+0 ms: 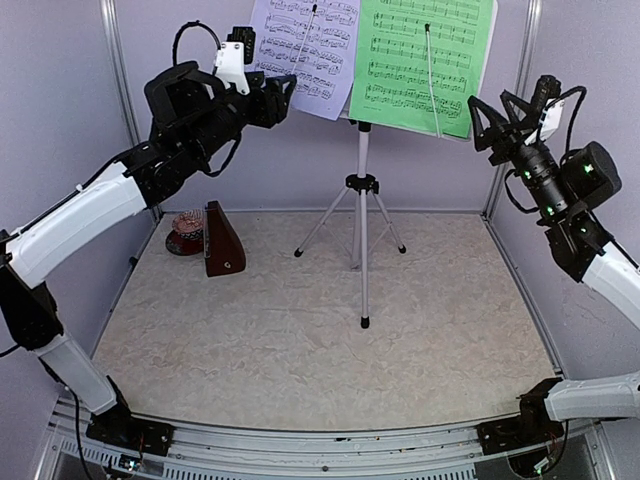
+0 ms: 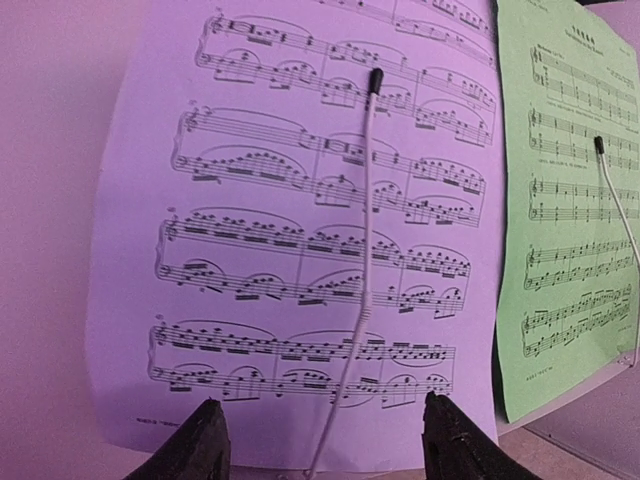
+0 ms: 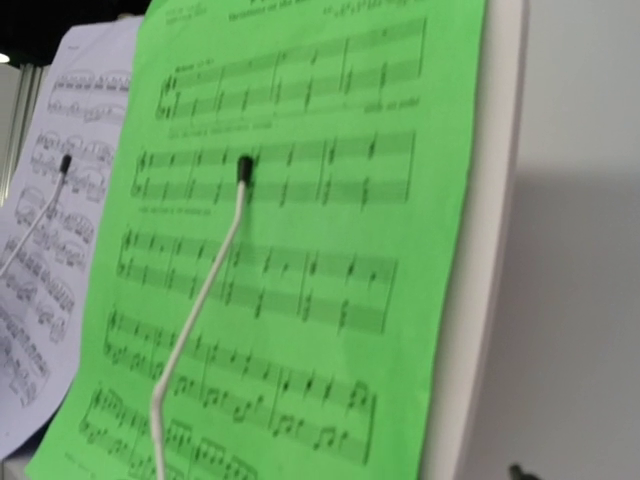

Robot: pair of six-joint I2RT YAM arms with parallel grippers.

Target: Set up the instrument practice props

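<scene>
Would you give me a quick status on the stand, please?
Left gripper open at lavender sheet. Right gripper open beside green sheet. Both sheets on stand. Nothing obstructing.

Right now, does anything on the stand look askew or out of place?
The lavender sheet looks slightly askew: in the top view its bottom edge slopes more steeply than that of the green sheet. Otherwise nothing stands out.

Silver tripod music stand [image 1: 363, 200] upright mid-desk [image 1: 330, 340], legs spread. Pale lavender sheet [image 1: 305, 50] left, green sheet [image 1: 420, 60] right, side by side on its rest, each pinned by a thin white wire arm [image 1: 432, 85]. Brown pyramid metronome [image 1: 222, 240] upright, well left of the stand.
</scene>
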